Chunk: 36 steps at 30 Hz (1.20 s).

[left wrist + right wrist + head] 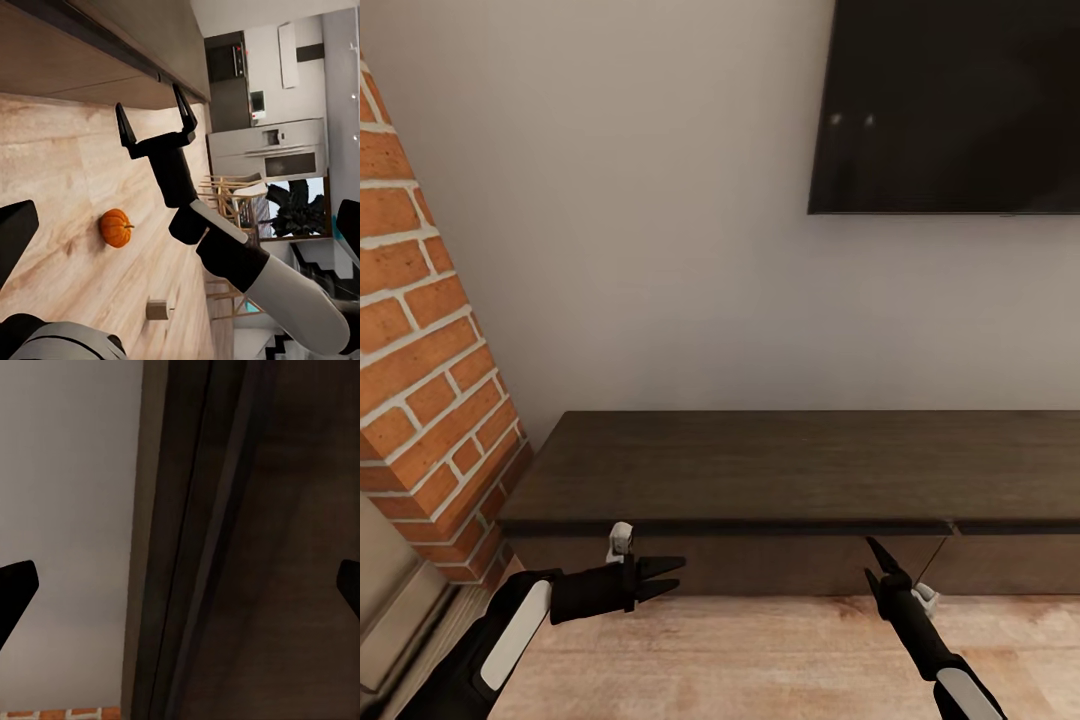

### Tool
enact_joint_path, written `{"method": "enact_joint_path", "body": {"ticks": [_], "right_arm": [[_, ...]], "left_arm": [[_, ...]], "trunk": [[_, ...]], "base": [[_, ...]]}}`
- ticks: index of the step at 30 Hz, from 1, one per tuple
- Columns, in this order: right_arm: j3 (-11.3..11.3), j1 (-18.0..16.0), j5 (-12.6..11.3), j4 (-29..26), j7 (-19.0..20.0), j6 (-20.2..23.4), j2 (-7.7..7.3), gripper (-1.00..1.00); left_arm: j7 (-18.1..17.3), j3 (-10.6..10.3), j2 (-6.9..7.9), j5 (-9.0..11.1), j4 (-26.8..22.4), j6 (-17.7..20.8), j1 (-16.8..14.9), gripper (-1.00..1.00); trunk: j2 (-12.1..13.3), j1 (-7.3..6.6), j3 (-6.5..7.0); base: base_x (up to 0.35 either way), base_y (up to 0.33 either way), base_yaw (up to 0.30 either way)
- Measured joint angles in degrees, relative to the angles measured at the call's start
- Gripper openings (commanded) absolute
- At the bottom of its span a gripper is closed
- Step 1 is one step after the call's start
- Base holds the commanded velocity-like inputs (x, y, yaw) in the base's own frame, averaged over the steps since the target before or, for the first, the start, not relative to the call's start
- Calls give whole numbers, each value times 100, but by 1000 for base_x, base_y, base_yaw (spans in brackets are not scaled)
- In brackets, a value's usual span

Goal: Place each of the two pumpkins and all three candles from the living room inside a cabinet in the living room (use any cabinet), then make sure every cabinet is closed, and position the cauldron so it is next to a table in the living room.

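Observation:
The long, low dark-brown cabinet point(760, 465) stands against the wall, and its plain fronts look flush. My left gripper point(680, 572) hovers open just in front of its left part, holding nothing. My right gripper point(870, 557) is also open and empty, with its fingers pointing up at the cabinet's front edge point(255, 547). In the left wrist view the right gripper point(148, 101) has its fingers spread wide. Beyond it, an orange pumpkin point(115, 228) and a beige candle point(157, 309) lie on the wooden floor. The cauldron is out of view.
A red brick column point(420, 350) juts out at the cabinet's left end. A dark TV screen point(950, 100) hangs on the wall above. Pale wooden floor point(760, 660) lies in front. Far off are grey kitchen units with ovens point(270, 150) and wooden chairs point(229, 195).

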Motion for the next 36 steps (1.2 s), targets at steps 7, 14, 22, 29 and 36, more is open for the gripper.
{"method": "enact_joint_path", "body": {"ticks": [7,14,22,29,36], "right_arm": [[0,0,4,-11,11,0,0,100],[0,0,0,-23,111,14,0,100],[4,0,-16,-26,627,64,-4,100],[5,0,-26,-32,697,69,-9,100],[5,0,-28,-59,752,70,-9,100]], "left_arm": [[0,7,16,2,0,0,4,100],[0,7,18,3,0,-1,4,100],[0,7,18,4,0,-1,2,100],[0,7,18,4,0,-1,5,100],[0,7,9,6,0,0,3,100]], "trunk": [[0,0,0],[-279,153,-125],[-330,194,-298],[-334,202,-365],[-342,217,-498]], "base": [[0,0,0],[0,0,0],[0,0,0],[0,0,0],[0,0,0]]}}
